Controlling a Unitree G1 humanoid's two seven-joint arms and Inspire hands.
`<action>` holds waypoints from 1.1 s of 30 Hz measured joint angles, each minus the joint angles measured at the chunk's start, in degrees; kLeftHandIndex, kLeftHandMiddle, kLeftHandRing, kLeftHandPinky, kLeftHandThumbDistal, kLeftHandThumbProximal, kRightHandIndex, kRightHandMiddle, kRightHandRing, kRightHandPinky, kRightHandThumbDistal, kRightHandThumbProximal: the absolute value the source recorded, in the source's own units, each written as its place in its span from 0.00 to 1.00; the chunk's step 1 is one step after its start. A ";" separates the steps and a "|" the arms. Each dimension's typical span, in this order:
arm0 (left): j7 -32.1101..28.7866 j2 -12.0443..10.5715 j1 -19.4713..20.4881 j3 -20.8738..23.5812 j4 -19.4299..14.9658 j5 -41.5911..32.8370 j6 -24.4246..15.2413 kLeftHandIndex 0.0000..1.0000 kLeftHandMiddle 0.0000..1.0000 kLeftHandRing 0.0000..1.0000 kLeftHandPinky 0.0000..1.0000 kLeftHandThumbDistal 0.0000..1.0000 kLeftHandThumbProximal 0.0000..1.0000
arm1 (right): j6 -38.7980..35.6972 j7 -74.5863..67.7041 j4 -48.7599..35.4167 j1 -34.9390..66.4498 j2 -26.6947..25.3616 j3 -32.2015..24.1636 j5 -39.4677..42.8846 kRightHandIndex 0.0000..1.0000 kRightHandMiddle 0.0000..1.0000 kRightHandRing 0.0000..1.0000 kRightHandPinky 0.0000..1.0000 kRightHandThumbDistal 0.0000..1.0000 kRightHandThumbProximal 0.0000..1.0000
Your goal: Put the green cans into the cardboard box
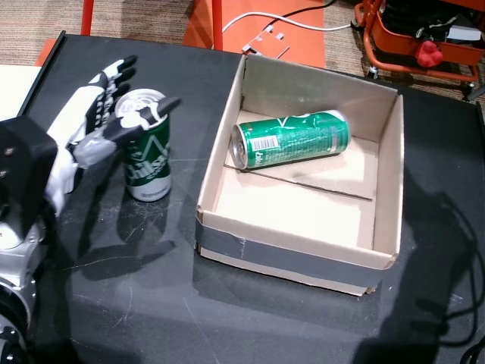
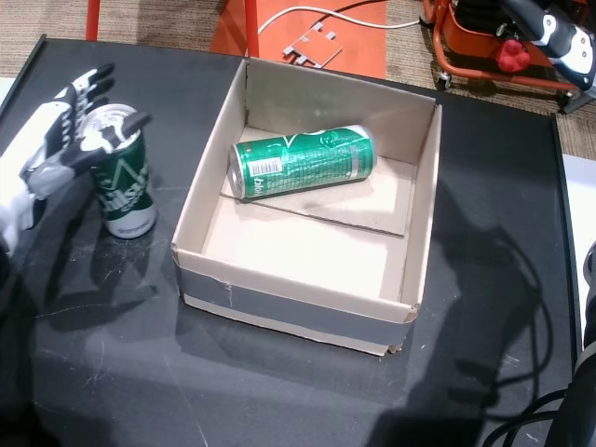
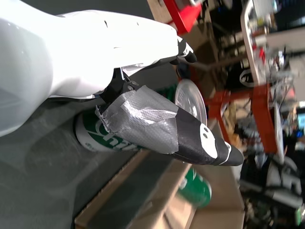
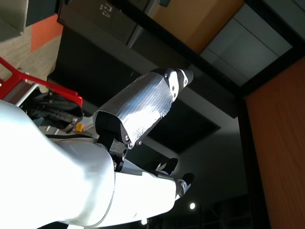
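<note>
One green can (image 1: 148, 148) (image 2: 126, 186) stands upright on the black table, left of the cardboard box (image 1: 288, 254) (image 2: 289, 312). My left hand (image 1: 98, 114) (image 2: 60, 130) is open beside the can's top, its thumb reaching across the lid and its fingers spread behind; the can is not gripped. The left wrist view shows the taped thumb (image 3: 162, 129) in front of this can (image 3: 95, 138). A second green can (image 1: 292, 139) (image 2: 300, 163) (image 3: 195, 188) lies on its side in the box's far half. My right hand (image 4: 95, 191) is raised toward the ceiling, fingers extended, holding nothing.
An orange cart (image 1: 424, 38) stands on the floor beyond the table's far right corner. An orange panel (image 1: 258, 23) and a white cable lie behind the box. Black cables (image 1: 455, 250) trail over the table's right side. The table's front stretch is bare.
</note>
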 measured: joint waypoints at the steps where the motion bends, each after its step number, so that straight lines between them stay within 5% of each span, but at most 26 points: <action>1: 0.00 -0.46 0.00 -0.68 0.12 0.79 0.00 0.99 1.00 1.00 1.00 1.00 0.46 | 0.01 -0.20 -0.14 0.00 0.00 -0.01 0.01 0.98 0.95 0.92 1.00 1.00 0.68; 8: 0.06 -2.50 0.00 -2.81 0.50 2.67 0.03 1.00 1.00 1.00 1.00 0.99 0.39 | 0.06 0.90 -0.43 0.00 0.00 -0.09 0.66 0.98 0.95 0.93 1.00 1.00 0.69; 24: -2.90 -2.83 0.00 -0.55 0.57 1.12 0.51 1.00 1.00 1.00 1.00 1.00 0.35 | 0.01 0.15 -0.73 0.00 0.00 -0.10 0.65 0.98 0.95 0.92 1.00 1.00 0.69; 33: -6.83 -3.91 0.00 3.02 0.57 -1.67 1.41 1.00 1.00 1.00 1.00 1.00 0.50 | 0.10 1.60 -1.09 -0.02 0.00 -0.61 1.72 0.97 0.94 0.92 0.99 1.00 0.70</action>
